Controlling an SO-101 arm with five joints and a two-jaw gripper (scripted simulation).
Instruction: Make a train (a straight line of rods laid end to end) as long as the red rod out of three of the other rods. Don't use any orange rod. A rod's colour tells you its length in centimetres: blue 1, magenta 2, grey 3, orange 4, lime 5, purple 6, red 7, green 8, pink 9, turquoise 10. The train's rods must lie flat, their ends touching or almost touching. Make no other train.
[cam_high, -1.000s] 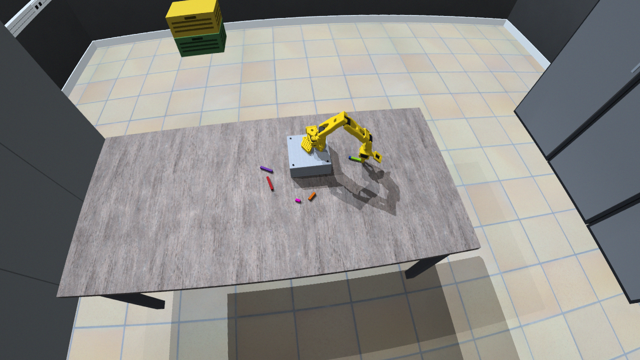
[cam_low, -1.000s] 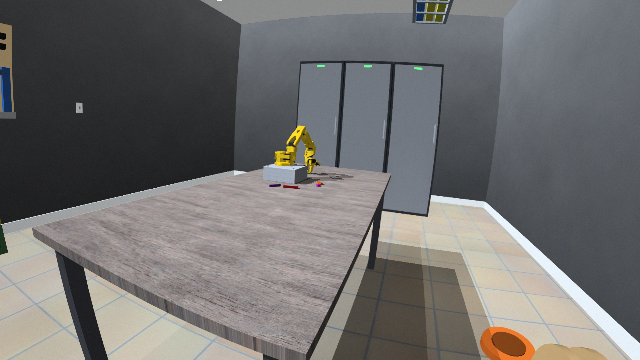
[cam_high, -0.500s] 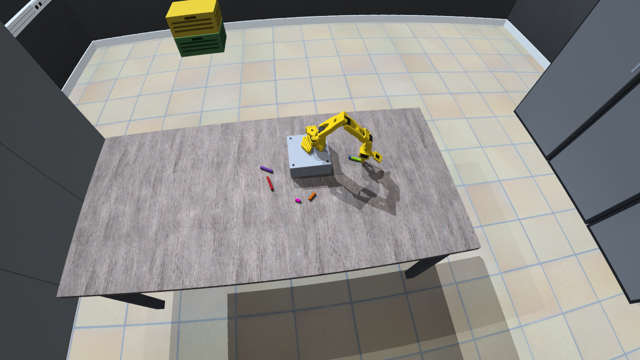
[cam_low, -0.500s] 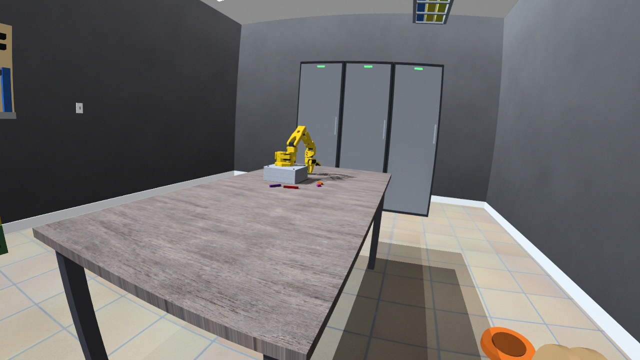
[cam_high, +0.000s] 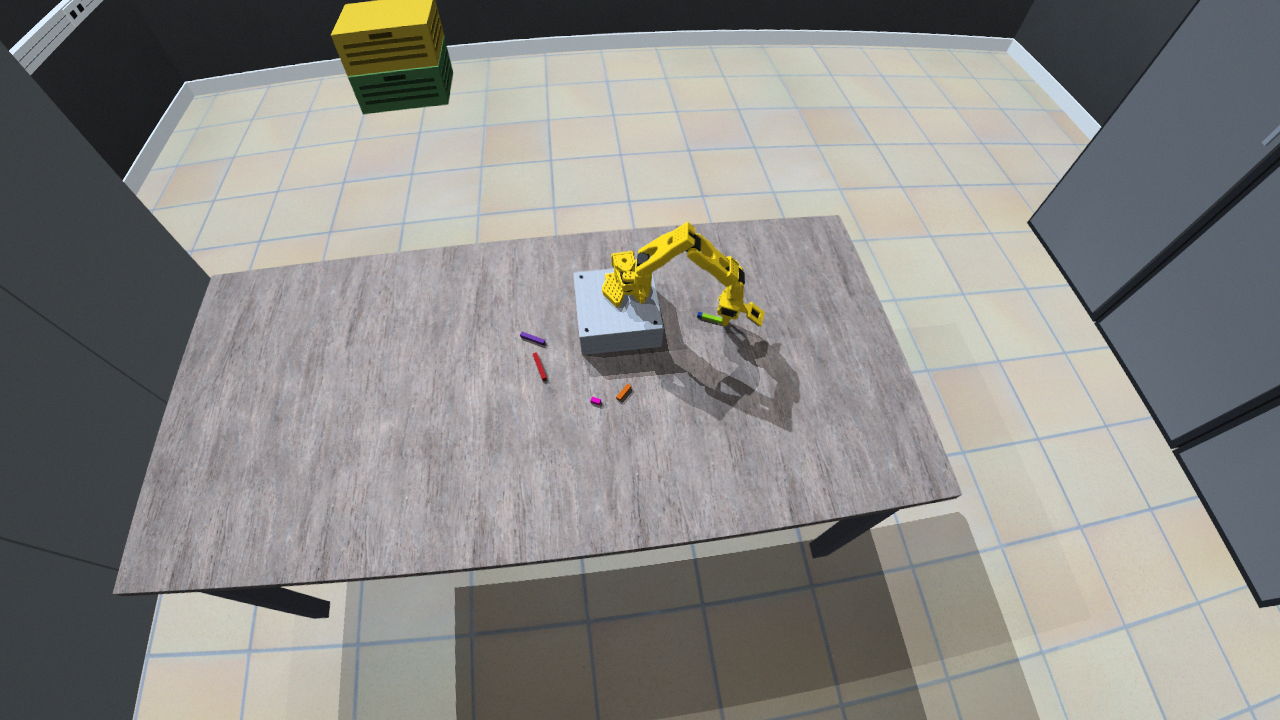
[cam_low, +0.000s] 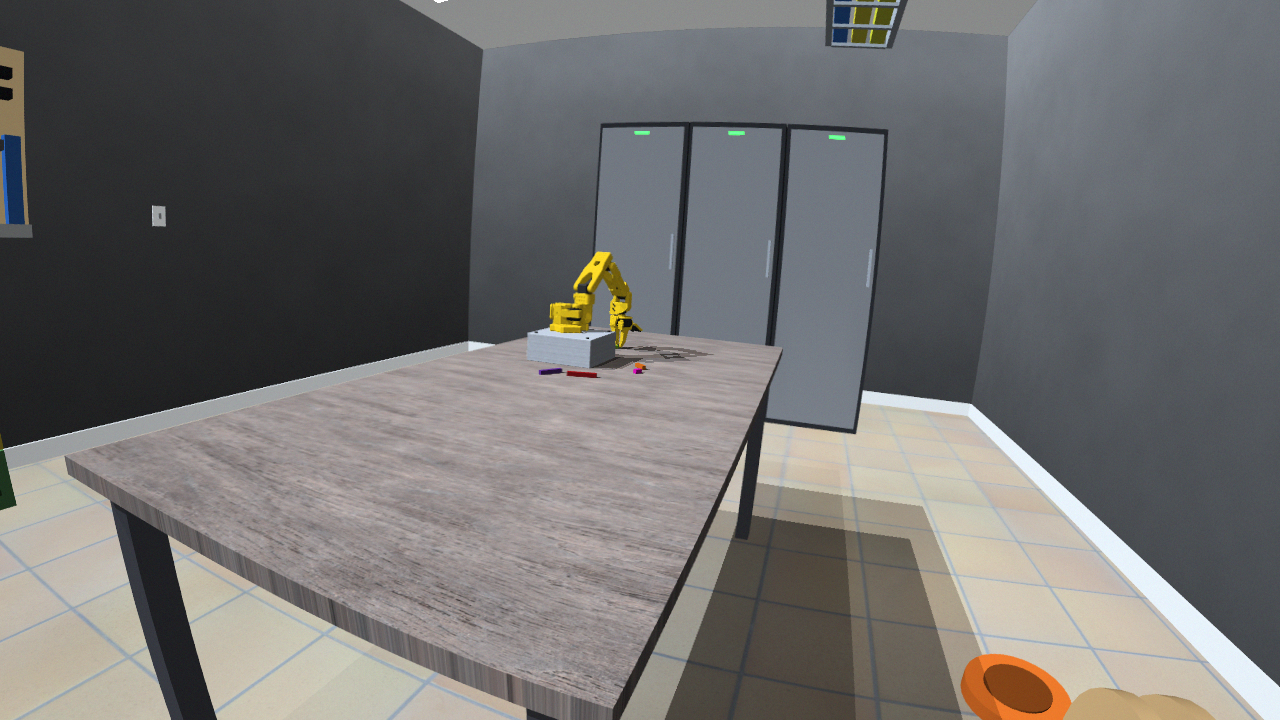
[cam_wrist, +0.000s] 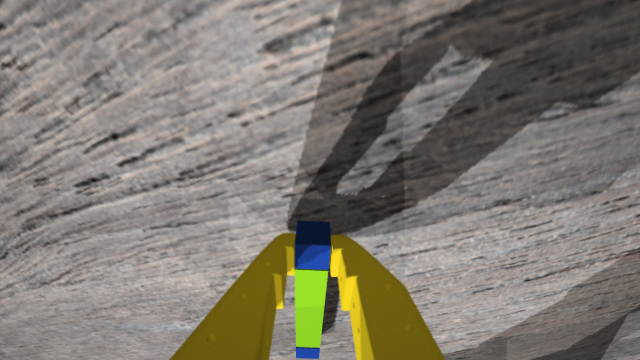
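In the wrist view my gripper (cam_wrist: 312, 252) is shut on a blue rod (cam_wrist: 313, 245) at its fingertips, low at the table. That rod touches one end of a lime rod (cam_wrist: 310, 307), and a second blue rod (cam_wrist: 307, 352) touches the other end, all in one straight line. In the top view the gripper (cam_high: 732, 320) covers the held blue rod; the lime rod (cam_high: 712, 317) and the other blue rod (cam_high: 699, 314) show to its left. The red rod (cam_high: 539, 366) and a purple rod (cam_high: 533, 337) lie left of the arm's base, a magenta rod (cam_high: 595, 400) and an orange rod (cam_high: 623, 391) in front of it.
The arm stands on a grey base block (cam_high: 617, 313) between the two groups of rods. The table's right edge (cam_high: 895, 349) is some way beyond the gripper. Stacked crates (cam_high: 391, 55) and grey cabinets (cam_low: 738, 268) stand off the table.
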